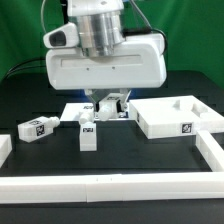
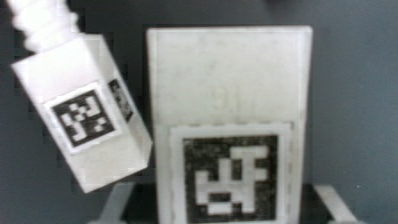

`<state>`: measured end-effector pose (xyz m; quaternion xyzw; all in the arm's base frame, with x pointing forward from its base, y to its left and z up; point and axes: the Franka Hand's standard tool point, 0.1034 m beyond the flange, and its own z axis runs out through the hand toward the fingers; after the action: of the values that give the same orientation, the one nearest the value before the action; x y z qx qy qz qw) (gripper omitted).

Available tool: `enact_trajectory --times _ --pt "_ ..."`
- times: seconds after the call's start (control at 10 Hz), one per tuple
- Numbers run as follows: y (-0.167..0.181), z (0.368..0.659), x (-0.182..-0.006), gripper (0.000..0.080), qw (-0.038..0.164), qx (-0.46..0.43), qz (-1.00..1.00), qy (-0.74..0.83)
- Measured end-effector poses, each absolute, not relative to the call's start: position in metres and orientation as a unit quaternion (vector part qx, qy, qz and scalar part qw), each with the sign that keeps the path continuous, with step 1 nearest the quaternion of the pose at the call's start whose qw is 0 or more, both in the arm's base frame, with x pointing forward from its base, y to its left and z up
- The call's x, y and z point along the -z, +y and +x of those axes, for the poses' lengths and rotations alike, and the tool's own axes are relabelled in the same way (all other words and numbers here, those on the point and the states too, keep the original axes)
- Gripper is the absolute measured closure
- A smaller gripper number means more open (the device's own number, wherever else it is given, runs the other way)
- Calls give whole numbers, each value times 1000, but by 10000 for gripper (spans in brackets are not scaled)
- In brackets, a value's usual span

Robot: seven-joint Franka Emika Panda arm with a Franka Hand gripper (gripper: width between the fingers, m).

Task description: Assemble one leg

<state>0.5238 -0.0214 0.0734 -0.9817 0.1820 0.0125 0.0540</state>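
Observation:
My gripper (image 1: pixel 108 108) hangs low over the middle of the table. In the wrist view the gripper (image 2: pixel 228 208) has a finger on each side of a white leg (image 2: pixel 228 90) with a black-and-white tag, and both fingers (image 2: pixel 128 204) lie against its sides. That leg (image 1: pixel 114 106) shows between the fingers in the exterior view. A second leg (image 2: pixel 80 110) lies tilted close beside it. Another leg (image 1: pixel 88 135) lies flat just in front of the gripper, and one (image 1: pixel 37 127) lies toward the exterior view's left.
The large white panel (image 1: pixel 180 118) lies at the exterior view's right, close to the gripper. A low white border (image 1: pixel 110 186) runs along the front and up both sides. A further small tagged white piece (image 1: pixel 71 116) lies behind the leg in front of the gripper.

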Motion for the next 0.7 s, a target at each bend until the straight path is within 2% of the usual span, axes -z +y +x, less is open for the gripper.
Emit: enact_trajectory --times 0.3,0.4,0.6,0.7 --pt "-25 520 -72 514 55 -11 -983 174" --pt "-38 501 -68 514 59 -10 -984 167" --pt "-94 458 -70 514 63 -22 -990 123" --pt "-111 442 -69 514 61 -25 -989 132"
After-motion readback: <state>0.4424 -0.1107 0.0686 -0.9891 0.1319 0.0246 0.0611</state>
